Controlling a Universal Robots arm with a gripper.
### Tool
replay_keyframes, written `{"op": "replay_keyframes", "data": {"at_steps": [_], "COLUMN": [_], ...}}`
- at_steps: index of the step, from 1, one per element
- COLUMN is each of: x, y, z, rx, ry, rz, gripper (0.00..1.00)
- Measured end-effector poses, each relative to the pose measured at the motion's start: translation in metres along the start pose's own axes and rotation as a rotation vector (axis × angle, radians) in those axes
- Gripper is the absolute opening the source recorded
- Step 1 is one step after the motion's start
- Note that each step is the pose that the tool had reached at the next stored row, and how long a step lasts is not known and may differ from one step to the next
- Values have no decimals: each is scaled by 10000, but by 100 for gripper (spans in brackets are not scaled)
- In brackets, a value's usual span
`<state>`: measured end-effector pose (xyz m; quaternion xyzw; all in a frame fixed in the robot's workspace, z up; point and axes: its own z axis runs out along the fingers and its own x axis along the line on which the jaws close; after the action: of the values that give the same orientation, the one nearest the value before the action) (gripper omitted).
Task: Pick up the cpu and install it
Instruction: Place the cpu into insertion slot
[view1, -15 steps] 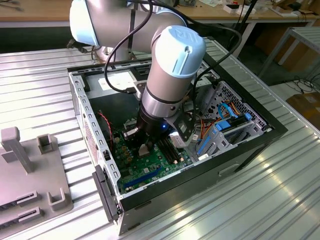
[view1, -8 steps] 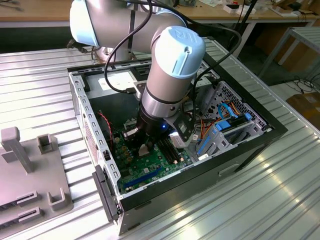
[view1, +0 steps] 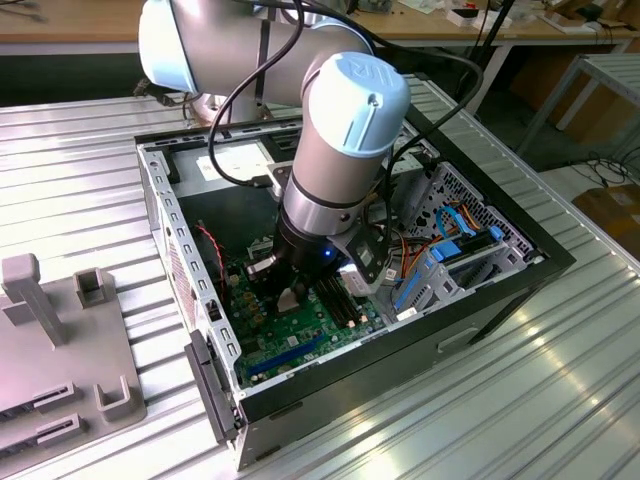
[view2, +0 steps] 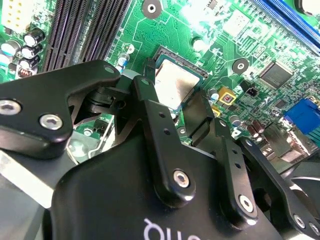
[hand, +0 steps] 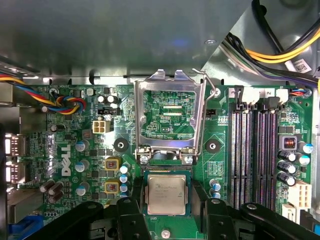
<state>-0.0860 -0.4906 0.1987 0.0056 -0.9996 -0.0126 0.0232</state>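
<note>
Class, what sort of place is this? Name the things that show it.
Probably a robotics lab or workshop: a robot arm reaches into an open computer case on a ribbed metal bench, over the cpu, with work tables behind.

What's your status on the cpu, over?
Gripper low at the cpu, grip unclear. Cpu flat in the socket. Frame hinged up, off the cpu.

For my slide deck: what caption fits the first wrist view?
Gripper at the cpu, lying on the green motherboard beside the raised silver socket frame.
</note>
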Motion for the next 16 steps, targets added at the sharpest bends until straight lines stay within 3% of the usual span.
{"op": "replay_keyframes", "data": {"at_steps": [3, 6, 16], "x": [8, 43, 47], "y": [0, 1, 0], "z": [0, 1, 8], "rx": [2, 2, 5], "ry": [-52, -65, -107], "rz": [-2, -1, -3], "gripper": [47, 47, 47]}}
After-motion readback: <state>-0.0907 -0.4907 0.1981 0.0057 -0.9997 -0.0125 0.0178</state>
